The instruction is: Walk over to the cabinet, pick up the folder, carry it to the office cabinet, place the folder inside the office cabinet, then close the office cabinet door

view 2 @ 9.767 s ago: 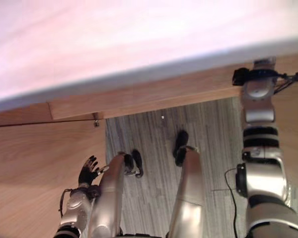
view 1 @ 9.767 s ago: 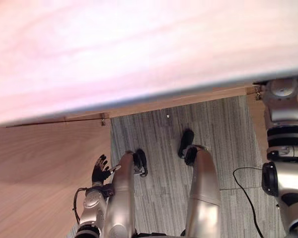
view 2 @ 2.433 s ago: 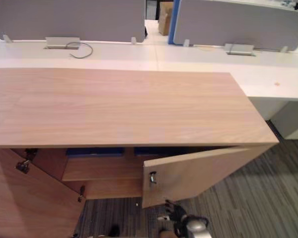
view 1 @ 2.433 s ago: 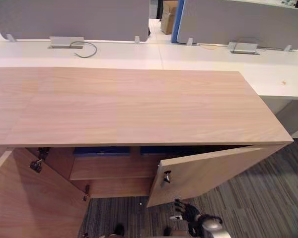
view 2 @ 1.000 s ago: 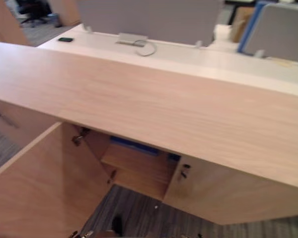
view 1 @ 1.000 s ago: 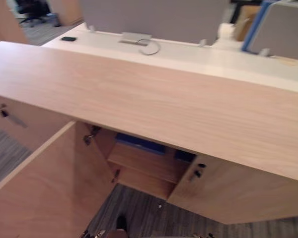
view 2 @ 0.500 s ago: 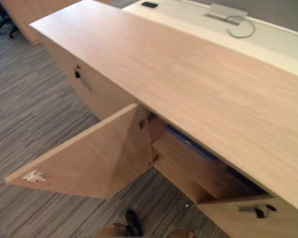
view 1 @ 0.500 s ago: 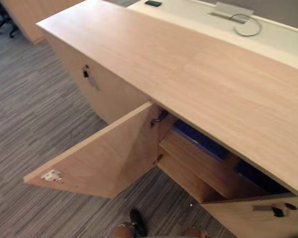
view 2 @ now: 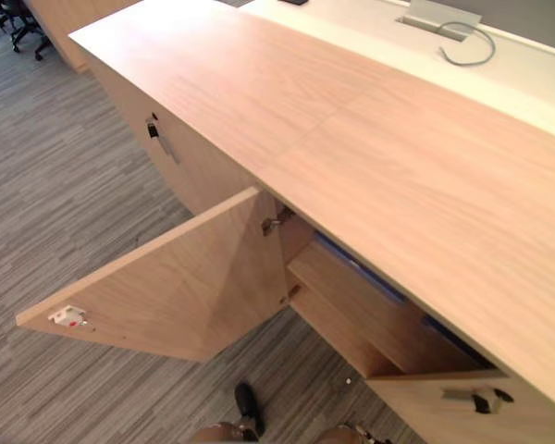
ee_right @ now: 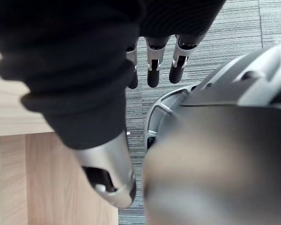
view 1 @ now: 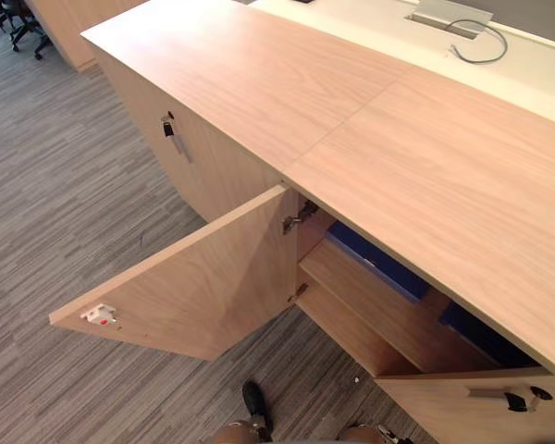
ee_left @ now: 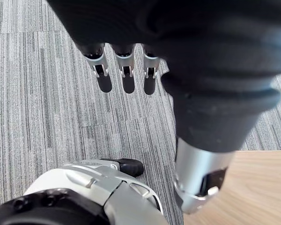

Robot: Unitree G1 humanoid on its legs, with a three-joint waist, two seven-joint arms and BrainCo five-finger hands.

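We see a grey striped carpet (view 1: pixel 55 203) on the whole left side and along the bottom. At the top right is a long white desk (view 1: pixel 546 69). A grey box (view 1: pixel 449 13) sits on it at the top edge. A thin grey cable (view 1: pixel 503 42) curls out from the box. In the top left corner are the black legs of a chair (view 1: pixel 20 23).

Inside the open office cabinet (view 1: pixel 370 120), a wooden shelf (view 1: pixel 375 310) carries a blue folder (view 1: pixel 375 263) lying flat near its left end. Another blue item (view 1: pixel 483 336) lies further right at about the same level, partly hidden under the cabinet's top. The cabinet stands on a grey striped carpet floor (view 1: pixel 55 213), and behind it a white table (view 1: pixel 536 67) bears a grey cable box (view 1: pixel 447 13) with a grey cable (view 1: pixel 486 44) looping beside it.
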